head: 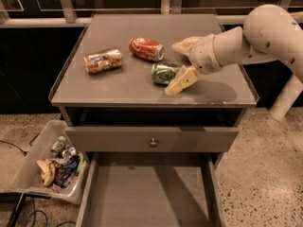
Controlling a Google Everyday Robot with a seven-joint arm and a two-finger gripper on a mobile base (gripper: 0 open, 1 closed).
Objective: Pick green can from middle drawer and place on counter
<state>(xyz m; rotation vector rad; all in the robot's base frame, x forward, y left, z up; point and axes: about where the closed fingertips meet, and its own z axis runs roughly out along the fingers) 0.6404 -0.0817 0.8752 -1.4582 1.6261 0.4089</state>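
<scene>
At centre, green can (164, 73): we see it lying on the counter (118, 86).
Gripper (171, 70): straddling it, fingers spread, likely releasing.

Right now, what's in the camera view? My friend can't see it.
The green can lies on its side on the grey counter, with the robot's gripper right at it. A red can and a gold-brown can lie nearby, and the middle drawer below is pulled open.
</scene>
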